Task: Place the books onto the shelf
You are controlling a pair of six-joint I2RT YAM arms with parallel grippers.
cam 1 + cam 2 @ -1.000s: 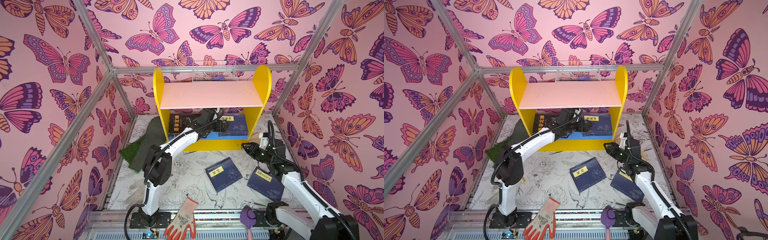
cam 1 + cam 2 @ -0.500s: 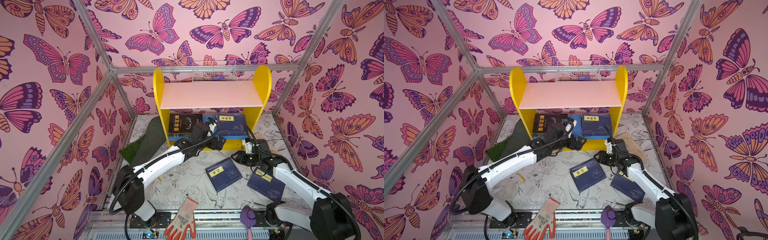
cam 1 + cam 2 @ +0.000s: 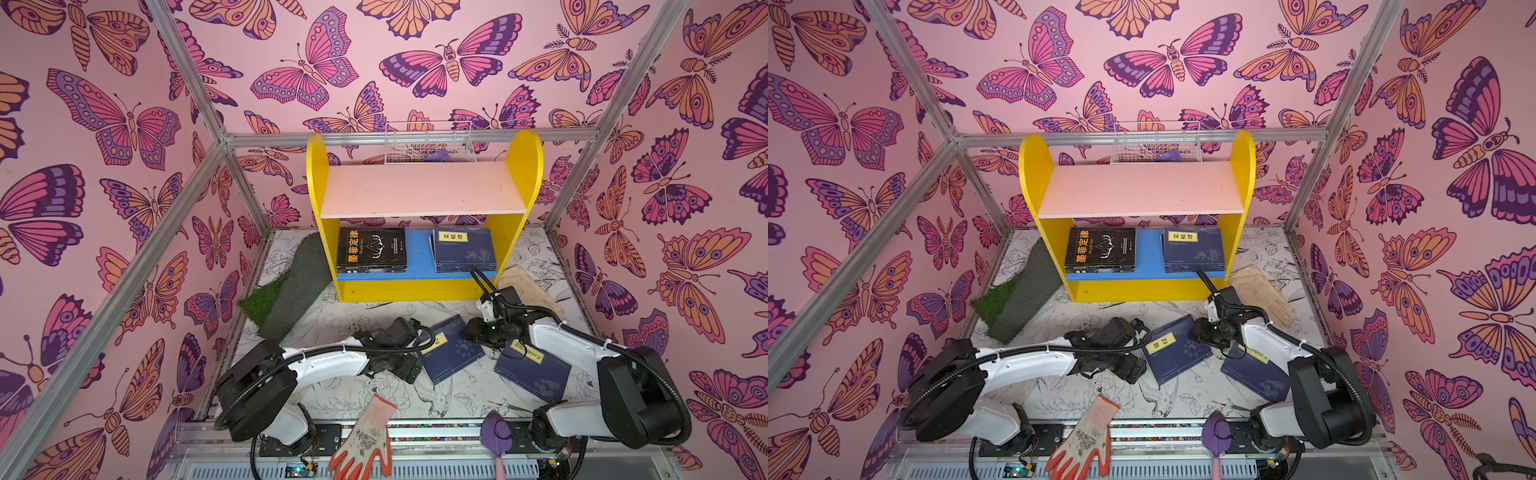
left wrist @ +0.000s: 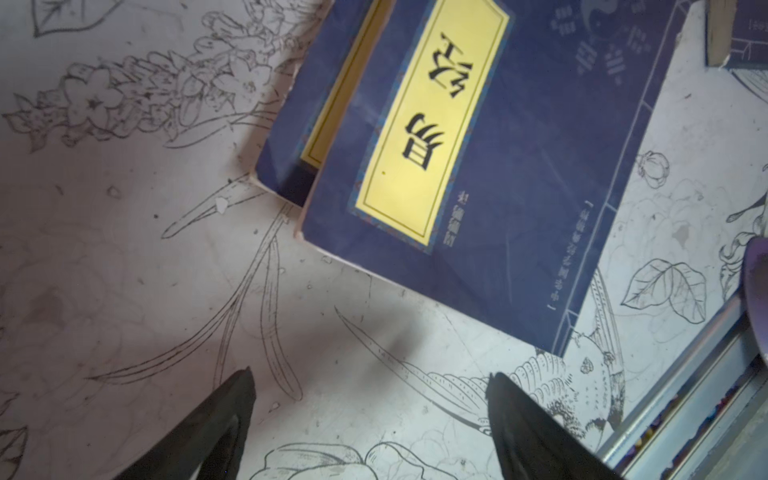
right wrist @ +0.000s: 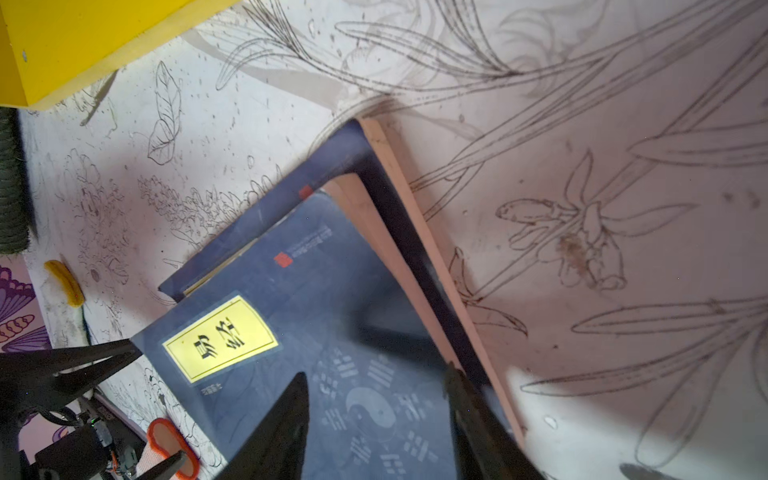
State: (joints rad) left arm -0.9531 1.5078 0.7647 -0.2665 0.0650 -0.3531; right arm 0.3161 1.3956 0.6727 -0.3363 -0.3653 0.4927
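On the blue lower board of the small shelf with yellow rounded sides and a pale pink top board (image 3: pixel 415 289), a black paperback with a yellow Chinese title (image 3: pixel 371 249) lies flat at the left. A navy-blue book with a yellow label (image 3: pixel 463 249) lies flat at the right, apart from it. On the white flower-printed mat (image 3: pixel 353 399) in front of the shelf, a stack of two more navy-blue labelled books (image 3: pixel 453 351) lies with the upper one set askew. Near it, to the right in both top views, lies a single navy-blue labelled book (image 3: pixel 536 370). The left gripper (image 4: pixel 370 374) hovers low over the mat just beside the stack's left edge, jaws spread wide with nothing between them. The right gripper (image 5: pixel 376 372) hangs over the upper book's cover at the stack's far corner, jaws partly apart and clamping nothing.
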